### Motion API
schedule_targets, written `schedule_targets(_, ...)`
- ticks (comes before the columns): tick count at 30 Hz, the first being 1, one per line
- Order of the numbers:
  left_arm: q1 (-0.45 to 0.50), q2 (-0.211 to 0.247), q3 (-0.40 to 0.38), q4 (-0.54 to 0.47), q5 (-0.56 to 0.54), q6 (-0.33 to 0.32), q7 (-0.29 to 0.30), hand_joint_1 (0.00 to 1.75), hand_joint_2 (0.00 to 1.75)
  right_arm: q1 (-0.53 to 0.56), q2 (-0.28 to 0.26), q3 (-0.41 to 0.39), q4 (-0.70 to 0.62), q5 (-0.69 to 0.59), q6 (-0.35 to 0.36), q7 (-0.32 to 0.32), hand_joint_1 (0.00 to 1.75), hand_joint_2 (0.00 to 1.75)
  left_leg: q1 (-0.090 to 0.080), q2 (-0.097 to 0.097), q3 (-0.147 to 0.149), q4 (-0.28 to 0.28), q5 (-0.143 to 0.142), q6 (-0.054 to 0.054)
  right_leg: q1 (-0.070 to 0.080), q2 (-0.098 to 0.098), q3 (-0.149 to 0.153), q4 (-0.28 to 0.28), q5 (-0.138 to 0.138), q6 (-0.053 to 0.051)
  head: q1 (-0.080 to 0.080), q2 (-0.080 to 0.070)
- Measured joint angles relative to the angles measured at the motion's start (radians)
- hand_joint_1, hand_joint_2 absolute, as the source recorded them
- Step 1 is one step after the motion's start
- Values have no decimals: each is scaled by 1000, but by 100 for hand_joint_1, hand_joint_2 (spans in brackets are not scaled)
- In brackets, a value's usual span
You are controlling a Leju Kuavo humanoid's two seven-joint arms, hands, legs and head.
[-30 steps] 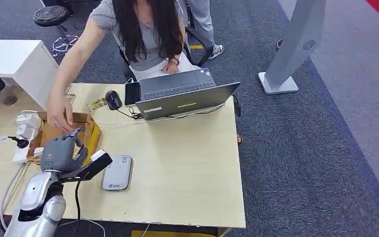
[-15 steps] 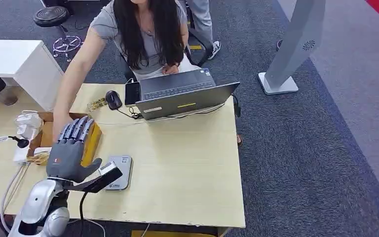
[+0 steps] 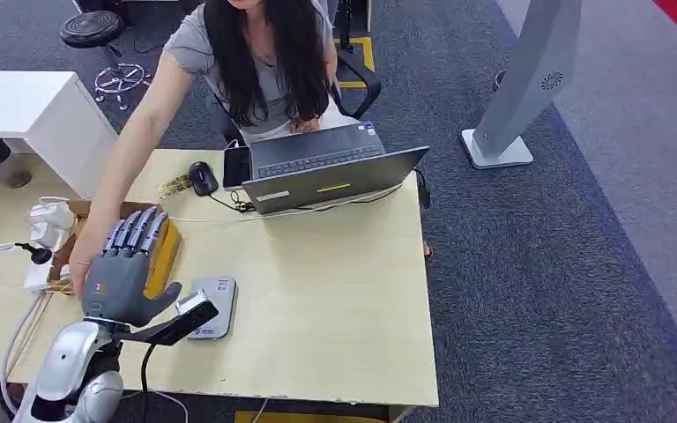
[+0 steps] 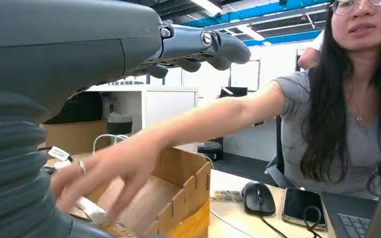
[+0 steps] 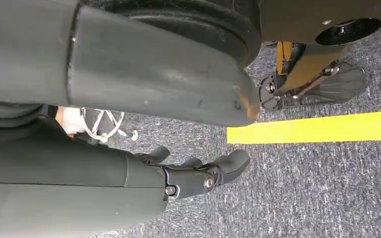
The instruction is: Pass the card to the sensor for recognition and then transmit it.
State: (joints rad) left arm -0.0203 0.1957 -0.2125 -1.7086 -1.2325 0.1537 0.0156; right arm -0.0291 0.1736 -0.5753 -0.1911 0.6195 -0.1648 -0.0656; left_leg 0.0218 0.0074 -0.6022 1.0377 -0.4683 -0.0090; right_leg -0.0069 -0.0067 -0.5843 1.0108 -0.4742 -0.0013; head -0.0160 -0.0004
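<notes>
Card: none can be made out in the left hand [image 3: 123,273], held flat with fingers spread above the box [image 3: 166,251], beside the sensor [image 3: 212,307]; a person's hand [image 4: 106,171] is reaching into that box; handover is judged done.

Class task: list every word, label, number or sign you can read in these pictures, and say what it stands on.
None can be read.
Card sensor: a label and small print, too small.
Laptop: a sticker, blurred.
Left robot hand: a red mark, unreadable.
</notes>
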Motion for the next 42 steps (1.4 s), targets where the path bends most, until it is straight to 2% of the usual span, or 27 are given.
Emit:
schedule_targets(6,0,7,0,0,5,-15,4,0,175,0,0,-1,0,2,0,0,0,0,0,0,0,0,0,0,0,0,0,0,0,0,0,0)
schedule_targets(7,0,8,0,0,6,-18,4,0,0,0,0,-1,0,4,0,0,0,0,0,0,0,0,0,0,0,0,0,0,0,0,0,0)
schedule_targets(8,0,11,0,0,8,-20,4,0,0,0,0,-3,0,5,1,0,0,0,0,0,0,0,0,0,0,0,0,0,0,0,0,0)
schedule_targets(9,0,14,0,0,8,-26,4,0,0,0,0,-5,0,6,2,0,0,175,0,0,0,0,0,0,0,0,0,0,0,0,0,0)
schedule_targets(15,0,39,0,9,4,-71,72,0,0,0,0,-11,0,17,5,0,0,175,0,0,0,0,0,0,0,0,0,0,0,0,0,0)
schedule_targets(19,0,58,1,23,4,-73,76,0,0,0,0,-15,0,19,5,0,0,175,0,0,0,0,0,0,0,0,0,0,0,0,0,0)
schedule_targets(20,0,61,1,26,4,-74,76,0,175,0,0,-16,0,19,5,0,0,175,0,0,0,0,0,0,0,0,0,0,0,0,0,0)
schedule_targets(26,-2,66,15,40,-5,-82,109,0,175,0,0,-16,0,31,8,0,0,175,0,0,0,0,0,0,0,0,0,0,0,0,0,0)
schedule_targets(32,-8,66,71,89,13,-84,92,0,175,-1,0,-19,-3,41,9,0,0,175,0,0,0,0,0,0,0,0,0,0,0,0,0,0)
schedule_targets(42,-8,63,79,112,13,-84,88,0,175,-4,0,-24,-10,41,8,0,0,175,0,0,0,0,0,0,0,0,0,0,0,0,0,0)
